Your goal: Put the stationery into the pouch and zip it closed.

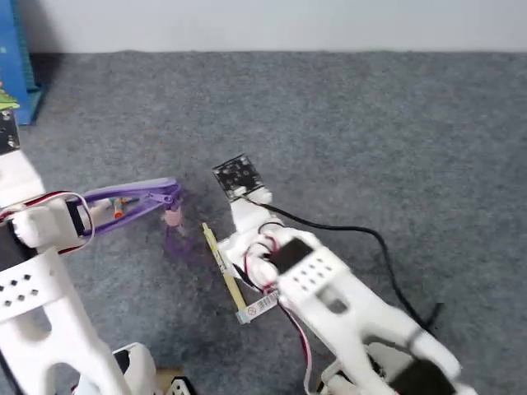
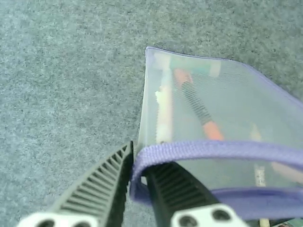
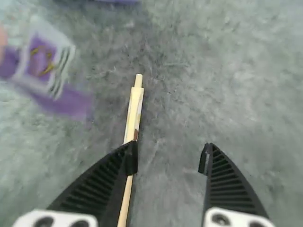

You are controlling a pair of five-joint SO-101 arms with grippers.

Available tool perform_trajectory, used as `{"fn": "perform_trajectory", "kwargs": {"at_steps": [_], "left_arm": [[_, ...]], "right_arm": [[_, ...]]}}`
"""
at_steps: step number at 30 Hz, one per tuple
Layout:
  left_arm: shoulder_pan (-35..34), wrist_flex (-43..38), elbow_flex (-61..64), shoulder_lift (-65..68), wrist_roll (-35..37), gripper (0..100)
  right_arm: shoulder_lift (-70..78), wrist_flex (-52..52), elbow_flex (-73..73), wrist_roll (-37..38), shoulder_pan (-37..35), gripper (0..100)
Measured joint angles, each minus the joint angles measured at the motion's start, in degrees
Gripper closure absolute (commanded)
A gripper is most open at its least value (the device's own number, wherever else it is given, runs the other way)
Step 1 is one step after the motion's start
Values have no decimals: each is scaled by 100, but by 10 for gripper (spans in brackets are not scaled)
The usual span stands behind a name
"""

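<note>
1. Pouch point(image 2: 213, 109): clear, finely ribbed plastic with a soft purple band point(image 2: 227, 150) along its open edge. It is at the left of the grey carpet point(image 1: 370, 123), edge-on in the high view, to the left of the yellow pencil.
2. Seen through its wall: an orange pen point(image 2: 196, 106) with a black coiled grip, a pale cream stick point(image 2: 164, 109) and a green piece point(image 2: 189, 64) at the far end.
3. Left gripper point(image 2: 137, 161): its black ridged fingers are pinched together on the corner of the purple band.
4. Right gripper point(image 3: 168, 153): the jaws stand wide apart and grip nothing. One ridged finger lies over the pencil.
5. Yellow pencil point(image 3: 134, 106): slim and wooden-looking, it lies flat on the carpet outside the pouch. A white label point(image 1: 259, 306) sits at its near end, its print too small to read.
6. Purple end of the pouch: it hangs above the carpet near the pencil's tip. It carries a white-edged label with dark stripes and yellow marks, too blurred to read.
7. A blue box point(image 1: 12, 66) stands at the far left edge, and a black cable point(image 1: 362, 234) trails over the carpet.
</note>
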Motion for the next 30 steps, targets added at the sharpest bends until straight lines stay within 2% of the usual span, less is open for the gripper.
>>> {"fn": "perform_trajectory", "kwargs": {"at_steps": [10, 19, 21, 26, 28, 30], "left_arm": [[0, 0, 0, 0, 0, 988], [0, 0, 0, 0, 0, 988], [-18, 0, 0, 0, 0, 988], [-18, 0, 0, 0, 0, 988], [0, 0, 0, 0, 0, 988], [0, 0, 0, 0, 0, 988]], "right_arm": [[2127, -334, -1222, 0, -97, 779], [2549, -352, -1424, -9, -519, 780], [2549, -352, -1424, -18, -536, 808], [2629, -352, -1424, -18, -527, 998], [2769, -360, -1424, -18, -475, 962], [2910, -360, -1512, -18, -334, 974]]}}
